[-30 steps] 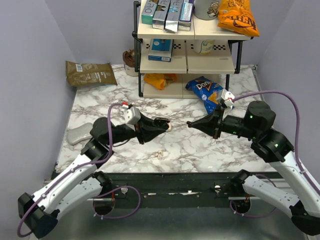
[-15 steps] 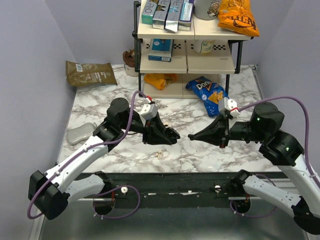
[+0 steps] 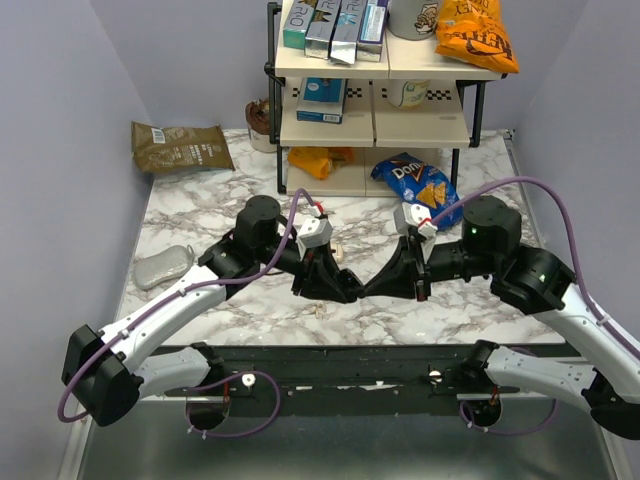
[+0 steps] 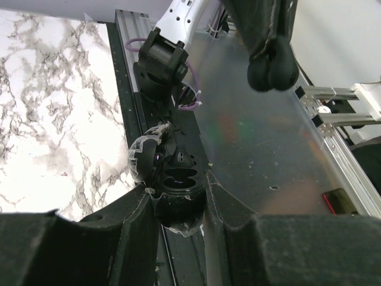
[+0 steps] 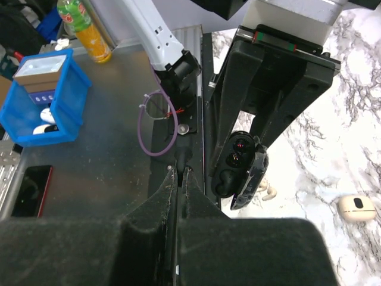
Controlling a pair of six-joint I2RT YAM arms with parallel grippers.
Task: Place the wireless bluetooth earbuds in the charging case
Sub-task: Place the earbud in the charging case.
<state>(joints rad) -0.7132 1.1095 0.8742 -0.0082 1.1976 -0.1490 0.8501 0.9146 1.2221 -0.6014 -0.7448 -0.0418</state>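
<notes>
Marble tabletop (image 3: 190,200): your left gripper (image 3: 346,290) clamps an open glossy black clamshell case (image 4: 172,179); right gripper's (image 5: 178,176) jaws sit pinched together beside it, a black earbud held at the tips. Pale beige pebble-shaped charging case (image 5: 356,206) and cream-white earbuds (image 5: 268,192) lie apart, not inserted yet.

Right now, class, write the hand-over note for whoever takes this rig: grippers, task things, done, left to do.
Left gripper: shut on an open black case.
Right gripper: shut, a black earbud in its tips, tip close to that case.
Done: black case open, one black bud picked up.
Left: cream earbuds lie loose on the marble, apart from the pale case; seat the held black bud in the black case.
</notes>
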